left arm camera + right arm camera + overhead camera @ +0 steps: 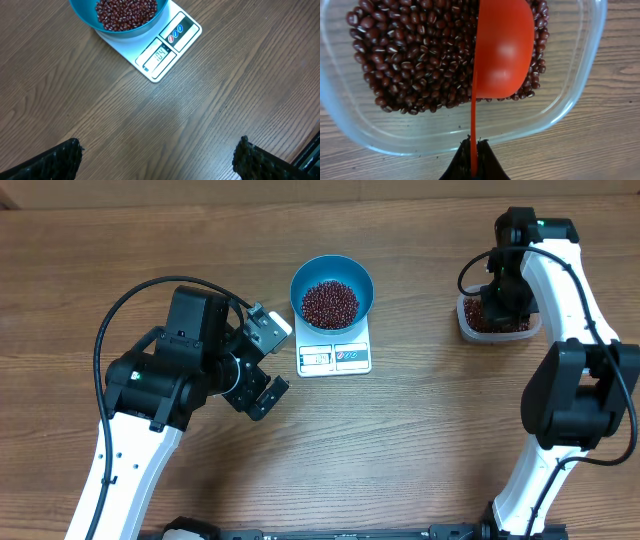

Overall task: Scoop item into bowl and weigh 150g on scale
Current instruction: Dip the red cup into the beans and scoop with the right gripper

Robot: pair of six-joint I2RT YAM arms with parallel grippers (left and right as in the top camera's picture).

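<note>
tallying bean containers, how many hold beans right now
2: the blue bowl on the scale at centre, and the clear tub at the right, with the red scoop in it. None look hidden.

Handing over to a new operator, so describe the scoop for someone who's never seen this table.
At the far right stands a clear tub of beans. The scoop lies in it, its thin handle pinched by the right gripper. It's the only bright orange-red thing, smooth among dark beans.

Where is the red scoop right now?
In the right wrist view, the red scoop is over the beans in the clear tub, right of the scale, its handle in the right tool.
</note>
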